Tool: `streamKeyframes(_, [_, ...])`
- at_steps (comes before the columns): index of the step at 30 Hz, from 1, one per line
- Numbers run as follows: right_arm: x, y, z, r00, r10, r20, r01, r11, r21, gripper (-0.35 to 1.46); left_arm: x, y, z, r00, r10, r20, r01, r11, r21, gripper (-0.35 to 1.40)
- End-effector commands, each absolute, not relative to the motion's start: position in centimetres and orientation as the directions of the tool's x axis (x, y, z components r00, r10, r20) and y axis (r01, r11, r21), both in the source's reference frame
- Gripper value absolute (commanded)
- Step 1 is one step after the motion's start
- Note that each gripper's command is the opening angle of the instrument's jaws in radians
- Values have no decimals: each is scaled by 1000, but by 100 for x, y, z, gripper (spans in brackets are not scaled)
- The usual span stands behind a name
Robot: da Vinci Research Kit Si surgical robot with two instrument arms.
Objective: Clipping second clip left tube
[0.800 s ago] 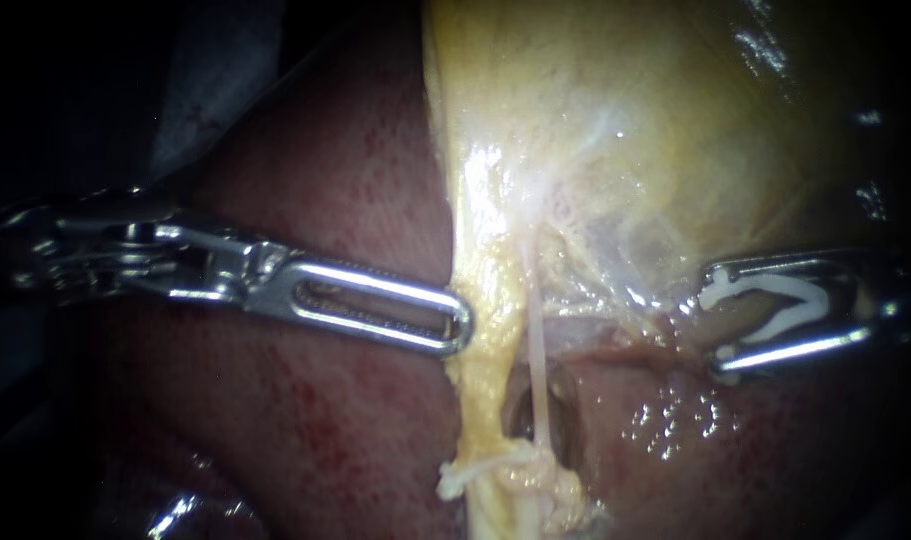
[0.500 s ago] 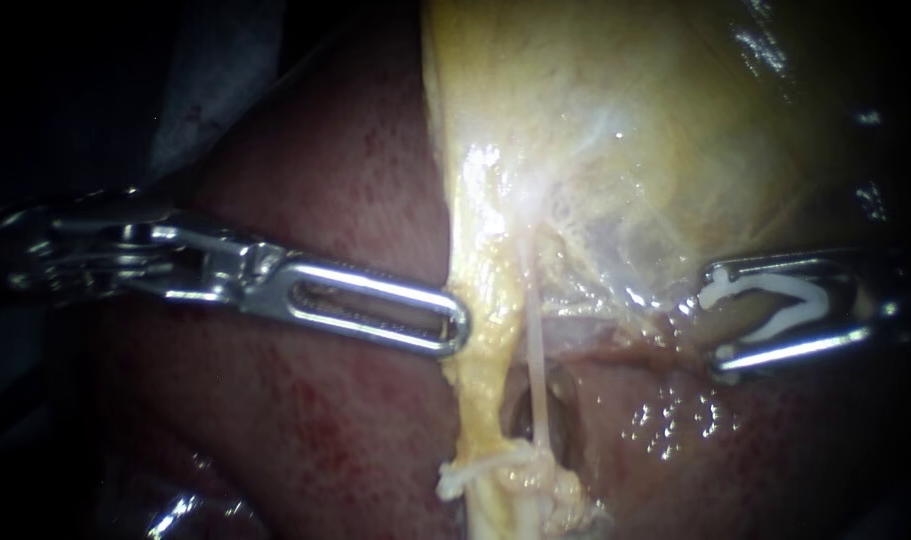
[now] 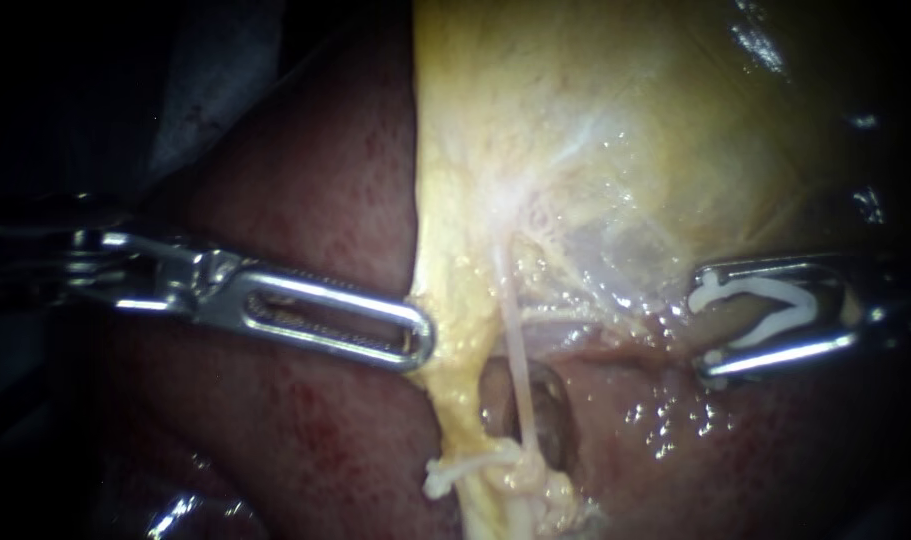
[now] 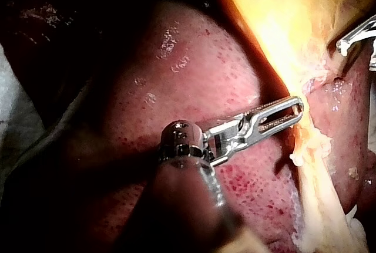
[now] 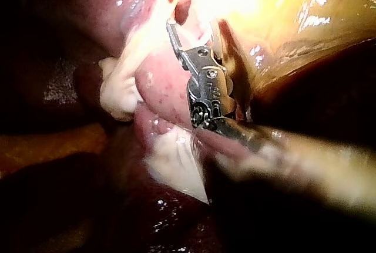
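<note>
Left instrument (image 3: 420, 340) jaws closed on yellow tissue (image 3: 455, 300) edge, taut over liver (image 3: 305, 200). Right instrument (image 3: 703, 322) jaws carry white clip (image 3: 765, 286), legs spread. Thin pale tube (image 3: 516, 345) lies between both jaw sets, near left tips, well ahead of right. Unclear whether it's left tube. Judgement: hold tension, bring clip square across tube, both legs past it before closing. No containers.

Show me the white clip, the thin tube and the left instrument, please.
white clip (image 3: 813, 296), endoscope view, its bend.
thin tube (image 3: 516, 350), endoscope view, mid-length.
left instrument (image 3: 427, 338), endoscope view, its tip.

liver (image 3: 305, 200) dark red, speckled | gallbladder (image 3: 625, 120) yellow | tube (image 3: 516, 340) pale cream | clip (image 3: 775, 290) white
</note>
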State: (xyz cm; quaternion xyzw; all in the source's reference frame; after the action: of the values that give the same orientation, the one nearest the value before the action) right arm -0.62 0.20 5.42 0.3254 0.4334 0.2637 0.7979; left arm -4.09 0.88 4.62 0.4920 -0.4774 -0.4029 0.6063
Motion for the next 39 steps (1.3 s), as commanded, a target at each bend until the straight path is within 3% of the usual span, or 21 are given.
streamKeyframes(1, [-59, 18, 543, 488, 701, -520, -133, 648, 750, 53, -409, 89, 462, 218, -959, 183, 18, 191, 981, -35])
streamKeyframes(26, [45, -53, 596, 522, 674, -522, -23, 623, 782, 51, -411, 89, 463, 215, -959, 184, 22, 193, 981, -35])
streamKeyframes(39, [65, -68, 629, 534, 674, -511, -8, 608, 794, 49, -412, 88, 462, 215, -959, 184, 22, 193, 981, -35])
